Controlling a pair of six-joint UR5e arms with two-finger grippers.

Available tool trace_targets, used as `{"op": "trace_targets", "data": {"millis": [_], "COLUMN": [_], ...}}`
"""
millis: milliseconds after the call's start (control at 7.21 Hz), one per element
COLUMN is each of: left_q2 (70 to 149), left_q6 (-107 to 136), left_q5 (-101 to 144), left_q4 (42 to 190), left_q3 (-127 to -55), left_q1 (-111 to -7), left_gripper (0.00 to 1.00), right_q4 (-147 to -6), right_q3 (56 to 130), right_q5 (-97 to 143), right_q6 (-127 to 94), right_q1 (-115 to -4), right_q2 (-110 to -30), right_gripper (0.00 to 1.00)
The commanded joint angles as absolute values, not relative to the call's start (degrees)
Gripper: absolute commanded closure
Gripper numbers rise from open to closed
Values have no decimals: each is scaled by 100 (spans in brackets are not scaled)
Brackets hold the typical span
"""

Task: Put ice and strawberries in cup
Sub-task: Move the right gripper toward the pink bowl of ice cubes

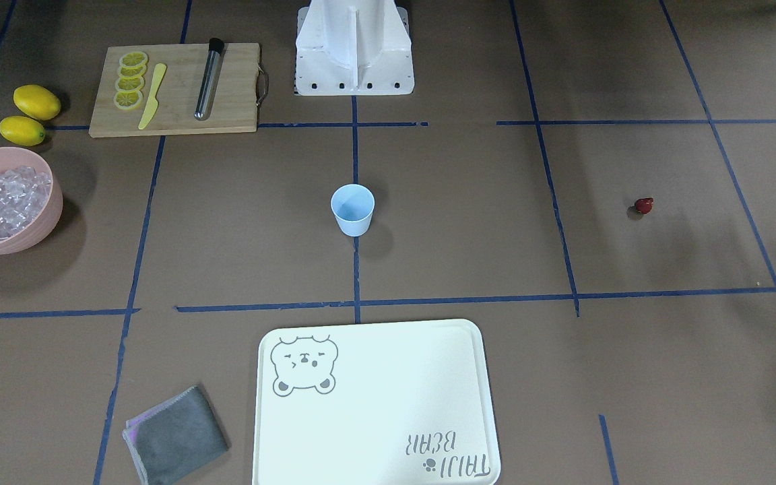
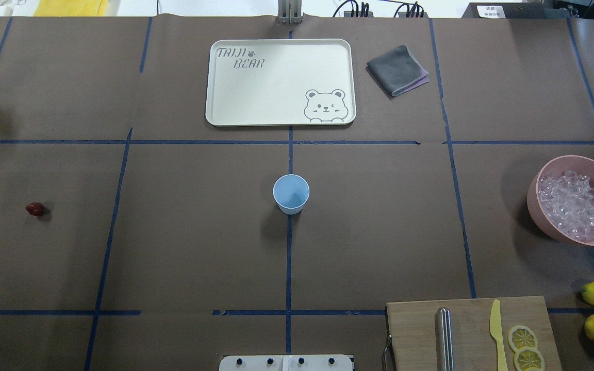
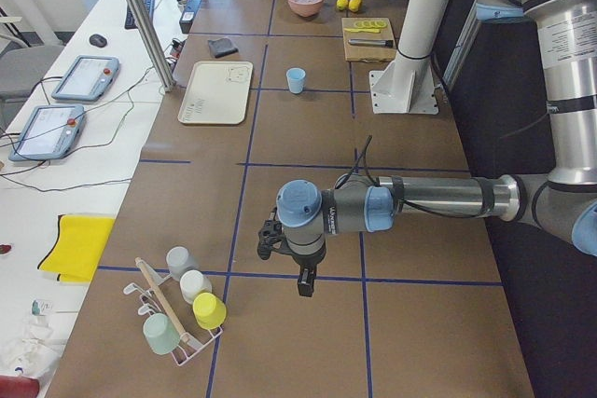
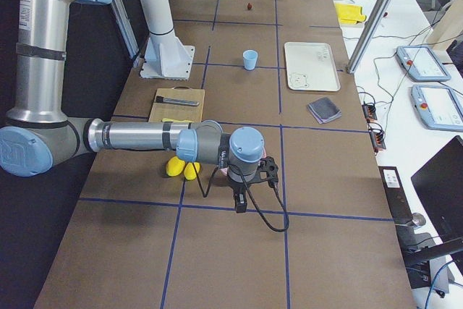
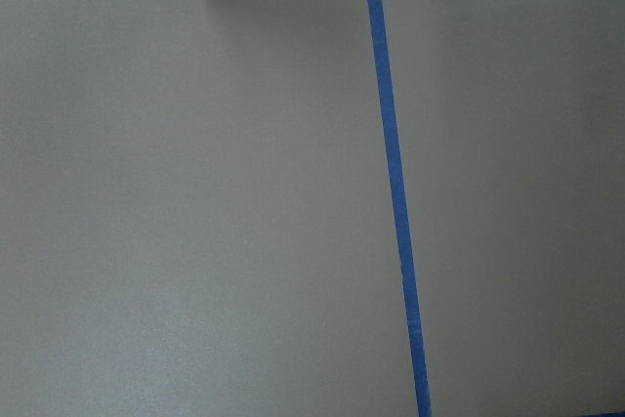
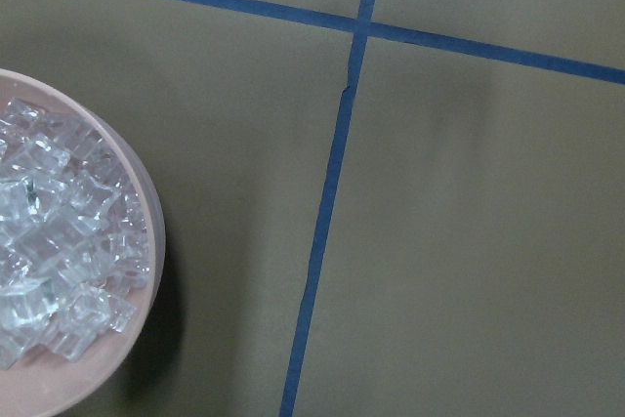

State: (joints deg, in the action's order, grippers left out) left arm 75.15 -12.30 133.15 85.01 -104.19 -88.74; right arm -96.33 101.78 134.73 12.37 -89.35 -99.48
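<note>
**Pale-blue cup standing empty at the centre, ingredients lying out to either side**

Pale-blue and plain, the cup (image 2: 291, 194) is standing on the brown surface (image 2: 199, 247) where a single line of blue tape (image 2: 289, 268) is running, with nothing showing inside it. Taking the overhead view as the clock face and the cup as its middle, the strawberry (image 2: 34, 208) is lying well apart at 9 o'clock. The ice (image 2: 573, 206) is heaped in a pink bowl (image 2: 549, 226) well apart at 3 o'clock, and a cream tray (image 2: 214, 77) is lying at 12 o'clock.

This layout is probably putting the cup within reach of both arms, with the berry on the left arm's side and the ice on the right arm's side. Nothing is being held yet, so the task looks unstarted.

The cup is sitting upright, its long axis vertical and its wider mouth opening upward, ready to take things dropped from above. The strawberry is lying on its side with its long axis running roughly from 9 to 3 o'clock. It is too small to tell which end is the tip.

The left end effector (image 3: 305, 281) is hanging over bare surface and is showing only in the left side view. The right end effector (image 4: 241, 204) is hanging just beside the bowl. Whether either one is spread or pressed together, I cannot tell.
</note>
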Motion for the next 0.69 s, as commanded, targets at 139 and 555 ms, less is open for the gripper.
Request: {"op": "trace_targets", "data": {"millis": [139, 555], "left_q2": [7497, 7497], "left_q6": [-1231, -1187], "left_q5": [13954, 14001], "left_q4": [8560, 8561], "left_q3": [-10415, -10406], "left_q1": [-8859, -8859], "left_gripper": [0, 0], "right_q4": [-9615, -9615], "right_q3": [10387, 11081], "right_q5": [13823, 13975], "right_q6": [1222, -441], "right_q1": [-8825, -8027], "right_q2": [-9976, -9976], "right_gripper": [1, 1]}}
